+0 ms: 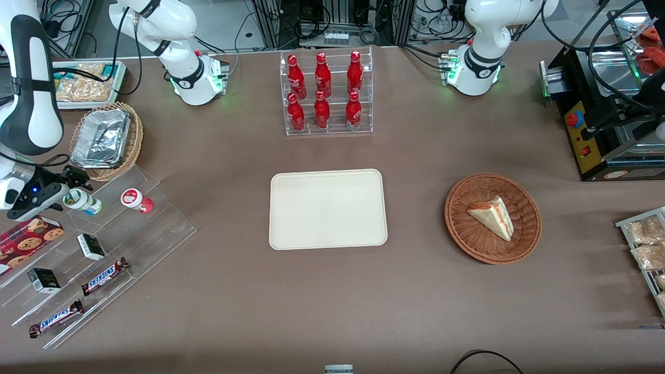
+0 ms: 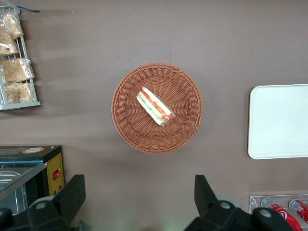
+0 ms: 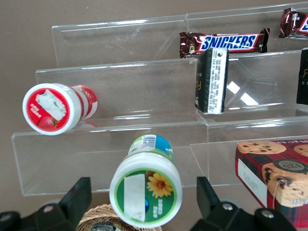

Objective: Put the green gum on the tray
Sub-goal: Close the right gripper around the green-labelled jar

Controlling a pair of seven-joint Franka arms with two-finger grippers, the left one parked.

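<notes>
- The gripper (image 1: 66,183) sits at the working arm's end of the bench (image 1: 332,291), just at the green gum (image 1: 82,201); from the front its fingers (image 1: 78,176) are dark and partly lost against the wicker basket (image 1: 136,136) of foil trays (image 1: 101,139).
- In the wrist view the fingers (image 3: 77,197) stand spread, one on each side of the green gum (image 3: 146,186), and I cannot tell whether they touch it; their tips are in view.
- The green gum lies on its side on a step of the clear acrylic stepped rack (image 1: 156,218), lid toward the wrist camera.
- Its lid is white-rimmed and green, with a sunflower and a white panel; the body is white with a blue-green band.
- The red-lidded canister (image 3: 57,108) lies beside it, one step away, apart from it.
- The cookie box (image 3: 275,178) is cut off at the edge.
- The tray (image 1: 328,209) lies mid-bench, well apart from the gum.
</notes>
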